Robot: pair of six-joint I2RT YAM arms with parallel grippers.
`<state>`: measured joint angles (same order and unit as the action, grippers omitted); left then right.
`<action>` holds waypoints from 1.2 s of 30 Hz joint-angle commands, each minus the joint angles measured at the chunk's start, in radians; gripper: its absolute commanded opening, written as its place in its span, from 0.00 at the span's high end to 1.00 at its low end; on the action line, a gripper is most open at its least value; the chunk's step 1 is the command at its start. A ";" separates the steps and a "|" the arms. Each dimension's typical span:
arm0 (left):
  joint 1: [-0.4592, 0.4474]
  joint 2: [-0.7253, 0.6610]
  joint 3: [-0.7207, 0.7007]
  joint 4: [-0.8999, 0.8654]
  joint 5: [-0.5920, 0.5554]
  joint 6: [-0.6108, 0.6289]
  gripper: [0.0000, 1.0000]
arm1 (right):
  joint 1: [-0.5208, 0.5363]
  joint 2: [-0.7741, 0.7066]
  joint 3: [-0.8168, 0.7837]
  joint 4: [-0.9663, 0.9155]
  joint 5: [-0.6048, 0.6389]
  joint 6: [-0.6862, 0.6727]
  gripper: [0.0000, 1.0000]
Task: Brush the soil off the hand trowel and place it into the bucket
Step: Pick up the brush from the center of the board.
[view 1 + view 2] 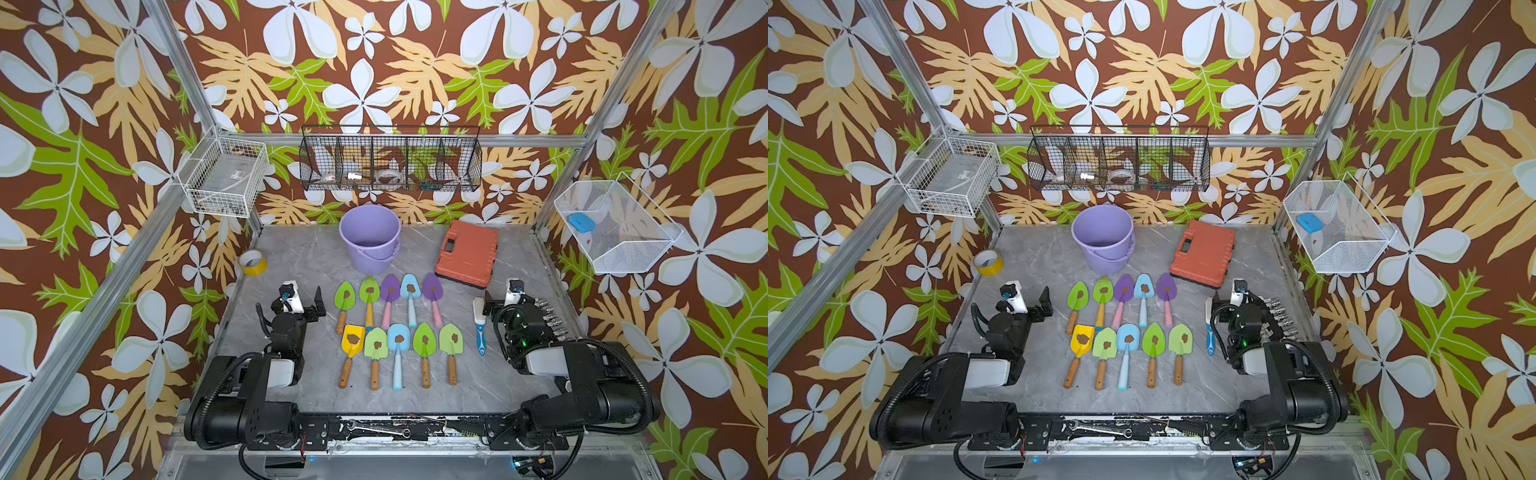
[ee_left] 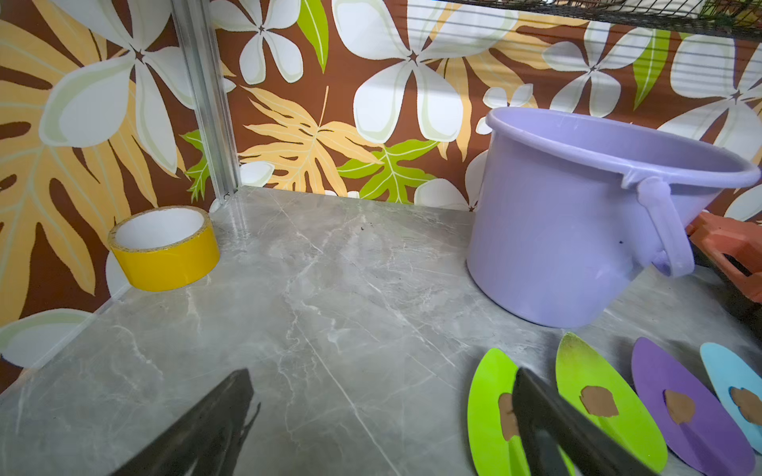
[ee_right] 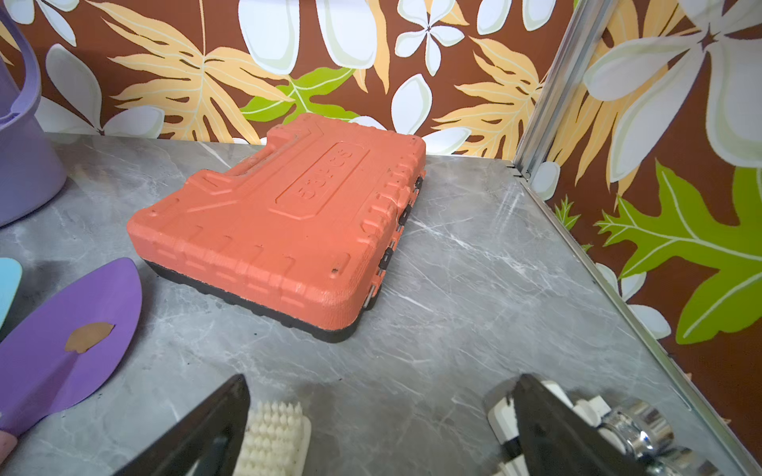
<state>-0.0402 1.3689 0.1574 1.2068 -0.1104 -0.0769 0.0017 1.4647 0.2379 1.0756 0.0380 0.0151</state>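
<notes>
Several hand trowels (image 1: 392, 324) lie in two rows mid-table, blades pointing to the back wall, each with a brown blob of soil (image 2: 600, 402) on its blade. The lavender bucket (image 1: 370, 239) (image 2: 577, 230) stands upright behind them, its inside showing no trowel. A white-bristled brush with a blue handle (image 1: 480, 324) (image 3: 276, 437) lies right of the rows. My left gripper (image 1: 309, 307) (image 2: 381, 373) is open and holds nothing, left of the far row, one finger just left of the leftmost green blade (image 2: 490, 412). My right gripper (image 1: 500, 305) (image 3: 382, 377) is open beside the brush head, gripping nothing.
An orange tool case (image 1: 467, 253) (image 3: 288, 222) lies at the back right. A yellow tape roll (image 1: 252, 262) (image 2: 165, 247) sits at the back left. A rail of metal sockets (image 1: 550, 318) lies along the right edge. Wire baskets (image 1: 390, 160) hang on the walls.
</notes>
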 commanded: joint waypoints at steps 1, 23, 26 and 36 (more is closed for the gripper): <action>0.000 0.000 0.006 0.022 0.001 0.002 0.00 | 0.000 -0.006 -0.003 0.027 0.011 -0.002 0.00; 0.000 0.001 0.010 0.015 -0.001 0.002 0.00 | -0.001 -0.004 0.000 0.023 0.008 -0.002 0.00; 0.000 0.001 0.009 0.016 0.001 0.002 0.00 | 0.001 -0.004 0.000 0.023 0.010 -0.003 0.01; -0.023 -0.066 0.037 -0.082 -0.084 0.002 0.00 | 0.001 -0.041 0.010 -0.017 0.018 -0.007 0.00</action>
<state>-0.0540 1.3510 0.1703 1.1736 -0.1329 -0.0769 0.0006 1.4525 0.2359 1.0695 0.0383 0.0147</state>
